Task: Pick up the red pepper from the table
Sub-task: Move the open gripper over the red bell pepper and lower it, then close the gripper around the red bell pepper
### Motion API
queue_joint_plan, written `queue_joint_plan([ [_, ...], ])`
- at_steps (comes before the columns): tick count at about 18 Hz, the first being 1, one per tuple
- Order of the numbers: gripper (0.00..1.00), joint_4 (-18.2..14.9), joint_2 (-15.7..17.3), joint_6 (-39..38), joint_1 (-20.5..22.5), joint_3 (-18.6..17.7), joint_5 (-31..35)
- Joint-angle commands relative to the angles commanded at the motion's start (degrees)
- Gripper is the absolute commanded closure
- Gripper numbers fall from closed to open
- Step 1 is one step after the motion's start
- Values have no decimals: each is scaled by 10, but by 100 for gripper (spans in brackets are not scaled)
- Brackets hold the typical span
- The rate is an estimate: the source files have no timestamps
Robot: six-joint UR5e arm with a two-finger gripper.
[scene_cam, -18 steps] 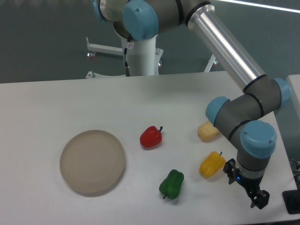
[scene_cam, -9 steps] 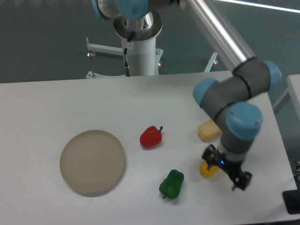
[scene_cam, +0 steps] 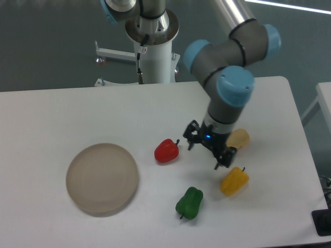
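Red pepper lies ungrasped on your table, and your gripper hangs released just right of it, so approach, closing and lift remain.

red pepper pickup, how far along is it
Done: the claw has swung in from the table's right edge and now hangs just right of the red pepper. In hand: nothing; its fingers are spread, apart from the pepper. Left: centre over the pepper, descend, close and lift. The pepper sits on the table, between the round plate and the claw.
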Motion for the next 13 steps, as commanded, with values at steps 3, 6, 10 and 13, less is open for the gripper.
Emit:
queue_joint_plan([
  [3, 0, -6, -4, 0, -15, -2, 16],
  [6, 0, -5, -4, 0, -34, -11, 40],
  [10, 0, 10, -5, -8, -56, -44, 57],
  [13, 0, 13, -4, -10, -58, -58, 69],
])
